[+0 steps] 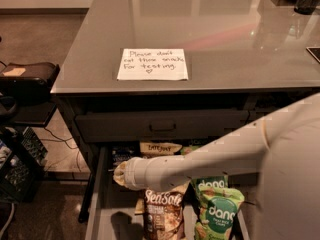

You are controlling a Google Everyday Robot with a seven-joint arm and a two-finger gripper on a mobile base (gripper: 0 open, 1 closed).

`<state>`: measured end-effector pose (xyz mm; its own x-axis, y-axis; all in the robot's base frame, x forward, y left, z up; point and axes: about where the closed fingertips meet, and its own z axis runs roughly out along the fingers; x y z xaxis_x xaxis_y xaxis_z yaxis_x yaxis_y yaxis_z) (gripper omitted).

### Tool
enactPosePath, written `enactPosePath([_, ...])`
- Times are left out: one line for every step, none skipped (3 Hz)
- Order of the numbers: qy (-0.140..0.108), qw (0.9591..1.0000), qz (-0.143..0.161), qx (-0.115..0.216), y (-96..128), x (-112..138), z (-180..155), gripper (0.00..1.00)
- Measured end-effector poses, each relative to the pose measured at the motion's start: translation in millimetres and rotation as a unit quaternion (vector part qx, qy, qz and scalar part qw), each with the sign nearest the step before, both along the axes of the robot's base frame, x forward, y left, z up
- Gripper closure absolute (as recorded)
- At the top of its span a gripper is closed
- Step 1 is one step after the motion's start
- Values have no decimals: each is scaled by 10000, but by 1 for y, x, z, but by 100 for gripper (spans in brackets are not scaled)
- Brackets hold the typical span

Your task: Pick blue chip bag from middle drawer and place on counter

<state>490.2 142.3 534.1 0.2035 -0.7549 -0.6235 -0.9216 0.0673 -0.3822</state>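
Note:
The middle drawer is pulled open below the counter. The blue chip bag lies at the drawer's back left, partly hidden by my arm. My white arm reaches across the drawer from the right. My gripper is at the arm's left end, just in front of and slightly over the blue bag. Whether it touches the bag is hidden. A white handwritten note lies on the counter near its front edge.
A brown Sea Salt bag and a green dang bag stand in the drawer's front. Another brown bag lies at the back. The top drawer front is closed. A black crate stands on the floor at left.

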Motion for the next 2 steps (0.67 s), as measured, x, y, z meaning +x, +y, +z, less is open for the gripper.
enactPosePath([-120,9998,-146,-86,-5,24,-24,100])
enactPosePath([-235,9992,-247,-195,-5,46,-47,100])
